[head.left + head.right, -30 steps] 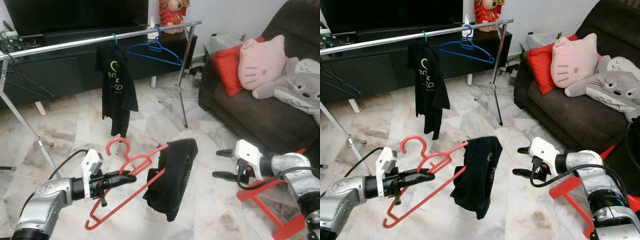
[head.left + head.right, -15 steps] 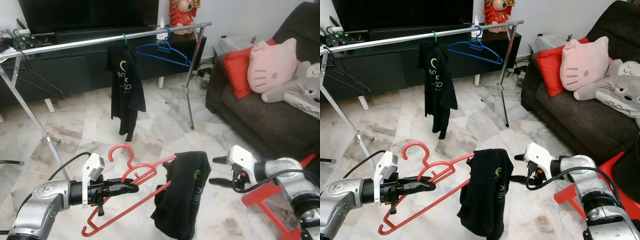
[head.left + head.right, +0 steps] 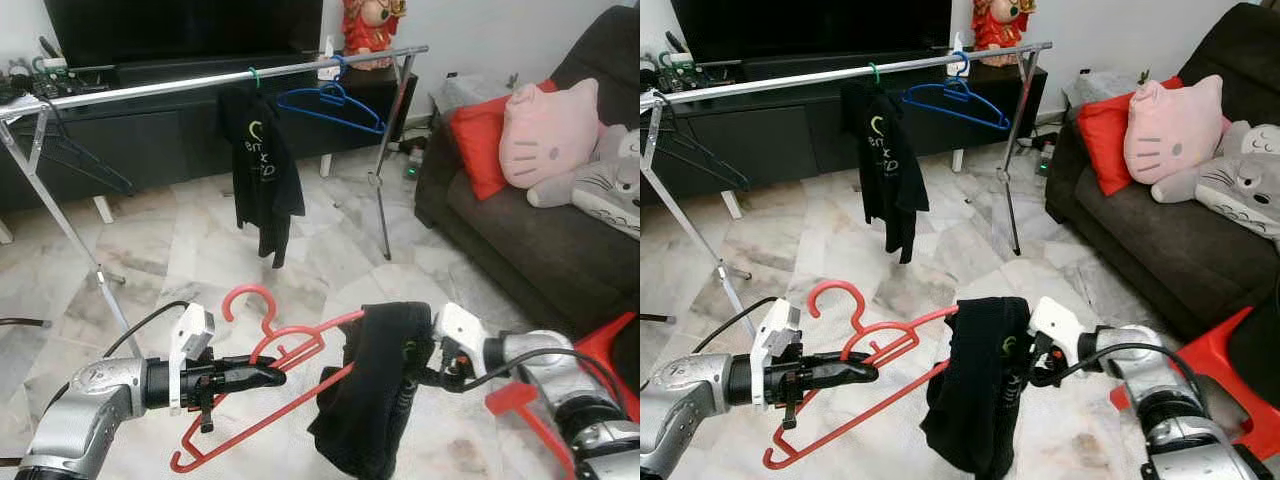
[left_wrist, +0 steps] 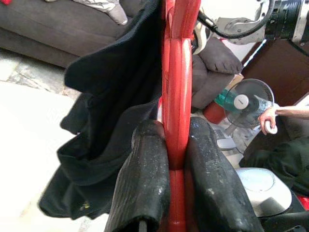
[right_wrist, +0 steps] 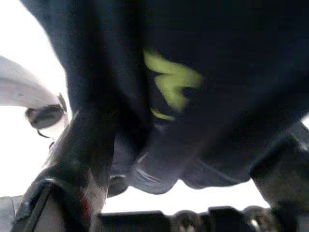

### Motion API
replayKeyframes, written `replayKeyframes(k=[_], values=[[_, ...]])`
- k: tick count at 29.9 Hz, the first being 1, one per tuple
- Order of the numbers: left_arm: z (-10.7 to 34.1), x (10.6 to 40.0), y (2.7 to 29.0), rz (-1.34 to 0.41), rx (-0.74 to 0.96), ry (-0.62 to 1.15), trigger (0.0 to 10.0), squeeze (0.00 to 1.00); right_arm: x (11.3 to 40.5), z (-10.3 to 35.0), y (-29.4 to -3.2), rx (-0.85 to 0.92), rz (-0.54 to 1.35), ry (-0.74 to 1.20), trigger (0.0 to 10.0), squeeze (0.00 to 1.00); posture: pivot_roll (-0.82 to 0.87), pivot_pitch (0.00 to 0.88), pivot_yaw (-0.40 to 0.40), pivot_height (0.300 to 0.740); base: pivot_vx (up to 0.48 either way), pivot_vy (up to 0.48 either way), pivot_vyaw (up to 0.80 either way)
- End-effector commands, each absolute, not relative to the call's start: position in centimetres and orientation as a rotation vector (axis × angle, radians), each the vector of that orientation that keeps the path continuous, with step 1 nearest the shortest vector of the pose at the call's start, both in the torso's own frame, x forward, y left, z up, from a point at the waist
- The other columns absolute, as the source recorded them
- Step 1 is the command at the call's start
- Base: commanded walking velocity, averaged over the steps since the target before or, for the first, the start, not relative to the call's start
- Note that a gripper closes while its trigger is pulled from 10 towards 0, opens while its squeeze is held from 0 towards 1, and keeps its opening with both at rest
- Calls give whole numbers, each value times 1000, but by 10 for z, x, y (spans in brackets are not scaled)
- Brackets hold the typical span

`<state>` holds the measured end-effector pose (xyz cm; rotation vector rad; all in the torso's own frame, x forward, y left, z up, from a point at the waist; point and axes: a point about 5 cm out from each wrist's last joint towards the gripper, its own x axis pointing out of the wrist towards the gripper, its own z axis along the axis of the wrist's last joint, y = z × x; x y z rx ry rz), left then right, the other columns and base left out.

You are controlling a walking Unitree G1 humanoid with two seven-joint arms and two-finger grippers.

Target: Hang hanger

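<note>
So there's a dark brown fabric sofa (image 3: 520, 225) on the robot's right, with a red cushion (image 3: 478, 140), a pink cat-face pillow (image 3: 548, 132) and a grey plush toy (image 3: 612, 190) piled on it. Across the back runs a long silver metal clothes rail (image 3: 150, 88) in front of a low black TV cabinet (image 3: 150, 140); a black T-shirt with a yellow-green logo (image 3: 262, 170) hangs from the rail, and an empty blue plastic hanger (image 3: 330, 105) hangs just beside it. The floor is pale marble tile (image 3: 190, 250). Down low in front, a red plastic hanger (image 3: 290, 385) is held out over the floor, well short of the rail, tilted with its hook pointing up toward the rail. A second black garment (image 3: 375, 390) is draped over its far end. The left gripper (image 3: 262, 376) has its two black fingers (image 4: 145, 183) pinched tight on the red hanger's neck, one finger pressing each side. The right gripper (image 3: 1025, 365) is pushed right up against the draped garment, and its fingers look spread with dark cloth between them. A red plastic stool (image 3: 560, 400) sits by the right arm.
</note>
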<state>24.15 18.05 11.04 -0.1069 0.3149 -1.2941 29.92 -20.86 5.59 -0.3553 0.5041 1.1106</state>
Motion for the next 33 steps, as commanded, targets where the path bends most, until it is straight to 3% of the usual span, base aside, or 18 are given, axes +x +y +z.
replayKeyframes(k=[1,4,5,6,7,33], values=[[121,241,169,-1365,-106,260,0,0,301,58,-209,-336,1103,495,10000,0,-18,0,-96,740,0,0,0],[121,242,169,-1366,-108,259,0,0,301,57,-206,-335,1105,492,10000,0,-17,0,-95,740,0,0,0],[121,242,169,-1365,-109,259,0,0,302,56,-206,-335,1087,495,7412,0,-17,0,-95,740,0,0,0],[121,242,169,-1365,-110,259,0,0,303,56,-205,-336,1082,496,7412,0,-17,0,-95,740,0,0,0],[121,242,168,-1365,-111,258,0,0,302,56,-204,-334,1085,492,0,0,-17,0,-95,740,0,0,0],[122,244,167,-1355,-118,247,0,0,301,51,-195,-329,1101,477,0,0,-12,0,-91,740,0,0,0]])
